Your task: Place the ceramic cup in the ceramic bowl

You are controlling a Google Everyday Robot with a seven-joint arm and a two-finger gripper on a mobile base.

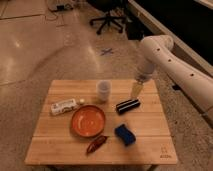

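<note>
A pale ceramic cup (103, 90) stands upright on the wooden table (150, 120), toward the back middle. An orange ceramic bowl (88, 120) sits in front of it and a little left, apart from the cup. My gripper (136, 91) hangs from the white arm (165, 55) above the table's back right, to the right of the cup and clear of it. It holds nothing that I can see.
A black oblong object (128, 106) lies right of the bowl. A blue sponge (125, 134) and a dark red packet (96, 145) lie near the front. A white bottle (64, 106) lies at the left. An office chair (107, 20) stands on the floor behind.
</note>
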